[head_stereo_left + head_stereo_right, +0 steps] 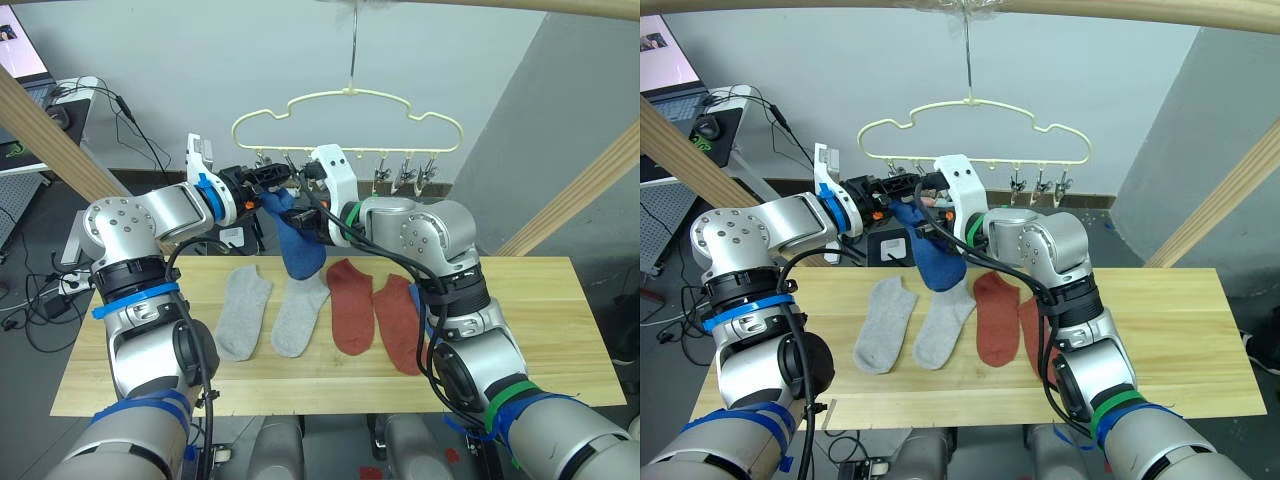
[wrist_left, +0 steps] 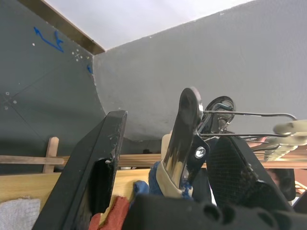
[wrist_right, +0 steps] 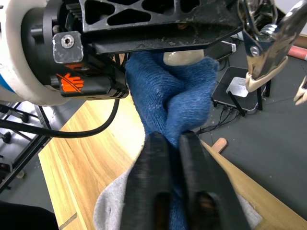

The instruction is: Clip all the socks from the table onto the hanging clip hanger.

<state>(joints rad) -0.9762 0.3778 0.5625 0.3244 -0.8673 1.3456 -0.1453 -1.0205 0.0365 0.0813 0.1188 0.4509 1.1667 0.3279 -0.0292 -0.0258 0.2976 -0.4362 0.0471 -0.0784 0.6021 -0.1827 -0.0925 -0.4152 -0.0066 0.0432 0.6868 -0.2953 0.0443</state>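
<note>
A blue sock (image 1: pixel 298 240) hangs above the table (image 1: pixel 540 330), just below the left clips of the pale-yellow clip hanger (image 1: pixel 350 100). My right gripper (image 3: pixel 168 139) is shut on the sock's bunched upper part. My left gripper (image 2: pixel 170 129) is level with the clip row. Its fingers stand open on either side of a metal clip (image 2: pixel 188 129), with the sock's top edge held in that clip. Two grey socks (image 1: pixel 243 312) (image 1: pixel 303 312) and two rust red socks (image 1: pixel 350 305) (image 1: pixel 398 322) lie flat on the table in a row.
Slanted wooden frame poles (image 1: pixel 50 135) (image 1: pixel 585 190) rise at both sides, and the hanger's hook hangs from a top bar. Several free clips (image 1: pixel 405 172) hang to the right of my grippers. A desk with cables (image 1: pixel 60 95) stands at the back left.
</note>
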